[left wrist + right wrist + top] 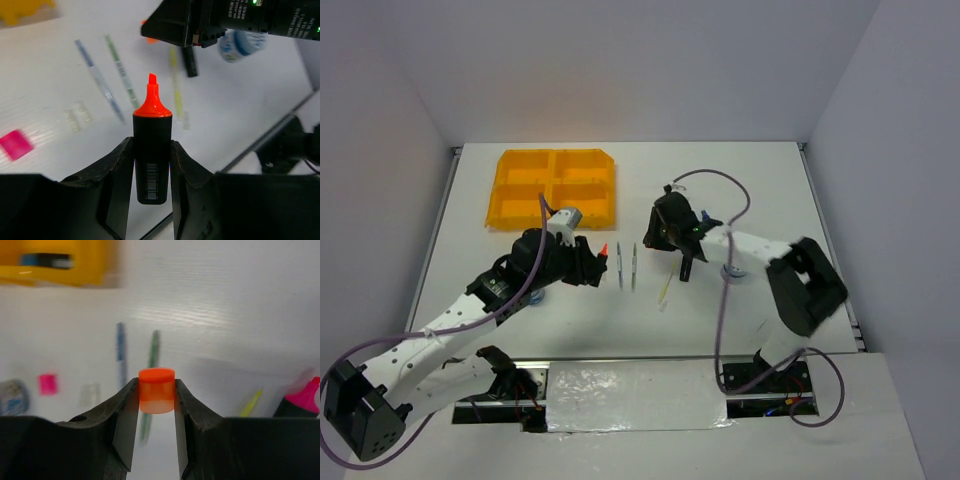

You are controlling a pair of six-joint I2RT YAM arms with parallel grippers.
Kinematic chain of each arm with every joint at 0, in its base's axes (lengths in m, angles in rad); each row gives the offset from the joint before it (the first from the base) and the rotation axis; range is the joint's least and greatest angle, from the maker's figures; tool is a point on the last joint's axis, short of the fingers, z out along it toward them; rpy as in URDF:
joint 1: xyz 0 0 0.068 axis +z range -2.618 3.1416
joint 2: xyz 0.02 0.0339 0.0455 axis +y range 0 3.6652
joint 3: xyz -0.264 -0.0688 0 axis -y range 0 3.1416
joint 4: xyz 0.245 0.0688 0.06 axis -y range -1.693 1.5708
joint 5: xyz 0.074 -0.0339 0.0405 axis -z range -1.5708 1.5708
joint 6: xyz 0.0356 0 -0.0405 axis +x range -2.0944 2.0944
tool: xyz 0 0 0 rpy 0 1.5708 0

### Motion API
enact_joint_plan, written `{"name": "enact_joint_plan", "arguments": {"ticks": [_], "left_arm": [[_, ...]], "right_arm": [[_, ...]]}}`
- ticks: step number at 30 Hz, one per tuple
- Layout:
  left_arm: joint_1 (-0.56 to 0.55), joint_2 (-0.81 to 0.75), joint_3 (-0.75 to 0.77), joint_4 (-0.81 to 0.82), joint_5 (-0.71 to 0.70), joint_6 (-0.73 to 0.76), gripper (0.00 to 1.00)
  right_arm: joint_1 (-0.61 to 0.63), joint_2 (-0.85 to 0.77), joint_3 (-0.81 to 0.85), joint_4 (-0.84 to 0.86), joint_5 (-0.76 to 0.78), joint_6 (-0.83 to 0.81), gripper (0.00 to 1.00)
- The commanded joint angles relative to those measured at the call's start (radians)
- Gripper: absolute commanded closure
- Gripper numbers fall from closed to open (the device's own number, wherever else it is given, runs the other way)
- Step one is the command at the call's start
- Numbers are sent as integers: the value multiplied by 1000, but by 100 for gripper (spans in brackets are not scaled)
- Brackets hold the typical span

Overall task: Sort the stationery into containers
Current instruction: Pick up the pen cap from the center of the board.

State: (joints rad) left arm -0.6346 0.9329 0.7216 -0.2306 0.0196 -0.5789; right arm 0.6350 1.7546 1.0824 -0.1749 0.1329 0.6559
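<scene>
White walls box in a white counter point(740, 190) lit from above. At the left gripper point(151, 150), the jaws are clamped on both sides of a black marker point(151, 172) whose orange tip stands bare and uncapped. The right gripper point(157, 395) pinches a small orange cap point(157, 382) between its pads. Both are held above the middle of the counter, near each other, over 2 thin pens point(620, 265) and a pale stick point(665, 288). The tray point(549, 184) with its 4 compartments lies well apart at the far left. The step in hand looks like recapping. The next move calls for lining the cap's mouth up with the tip and pressing them together before the marker goes to a compartment. Only the top view shows the tray whole and how the arms face each other. Both wrist views show a pink square point(16, 144) clearly, and the right wrist a pink-tipped marker point(300, 399).
</scene>
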Motion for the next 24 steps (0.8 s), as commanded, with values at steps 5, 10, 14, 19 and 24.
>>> {"name": "enact_joint_plan", "arguments": {"ticks": [5, 10, 14, 19, 24], "left_arm": [[-2, -126, -152, 641, 465, -90, 100], [-4, -135, -232, 1061, 630, -223, 100], [-2, -89, -237, 1262, 694, -307, 100], [-4, -19, -241, 1447, 732, -416, 100], [-4, -17, -228, 1408, 724, -398, 100]], "right_arm": [[9, -623, -321, 630, -211, -102, 77], [14, -836, -470, 967, -395, -6, 76], [25, -889, -506, 1135, -478, 59, 75], [58, -903, -516, 1284, -556, 74, 75], [110, -896, -489, 1263, -564, 30, 75]]}}
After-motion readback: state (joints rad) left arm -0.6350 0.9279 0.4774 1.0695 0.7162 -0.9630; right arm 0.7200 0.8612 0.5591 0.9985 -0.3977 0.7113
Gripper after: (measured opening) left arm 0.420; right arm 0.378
